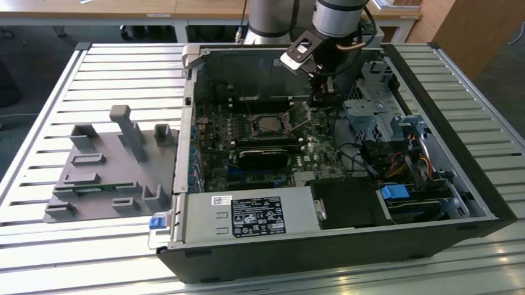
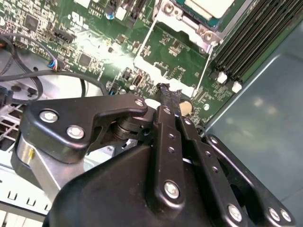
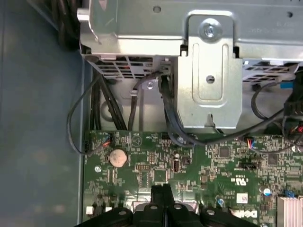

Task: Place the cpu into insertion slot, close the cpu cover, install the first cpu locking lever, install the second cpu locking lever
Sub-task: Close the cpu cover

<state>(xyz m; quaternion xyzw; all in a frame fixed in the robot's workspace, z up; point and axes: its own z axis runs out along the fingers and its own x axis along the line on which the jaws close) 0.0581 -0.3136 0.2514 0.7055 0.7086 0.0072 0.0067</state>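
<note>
My black jointed metal claw (image 2: 165, 90) is clenching, its two fingertips pressing together with nothing showing between them. It is hanging low over the green printed motherboard (image 3: 156, 165). I cannot tell whether the tips are touching the board.

In the first wrist view, a round silver coin battery (image 3: 118, 157) is lying on the board near the tips. Beyond it, black cables (image 3: 170, 118) are running up to a folded silver sheet-metal drive cage (image 3: 208, 71).

In the second wrist view, just past the tips, the cpu (image 2: 208, 5), a small flat square chip with a silvery-grey metal top, is sitting in place. The cpu cover (image 2: 189, 26), a thin square silver-grey metal frame plate, is framing it.

In the exterior view, the insertion slot (image 1: 252, 126), a small square socket with a thin metallic rim, is holding the chip at the middle of the board. It is lying near my claw, towards the exterior view's left. A thin metal rod (image 1: 302, 125) is slanting up between them.

The large open black computer case (image 1: 484, 203) is lying on the slatted silver metal bench (image 1: 49, 258). A grey plastic fixture tray (image 1: 107, 172) is resting beside it, on the exterior view's left.
</note>
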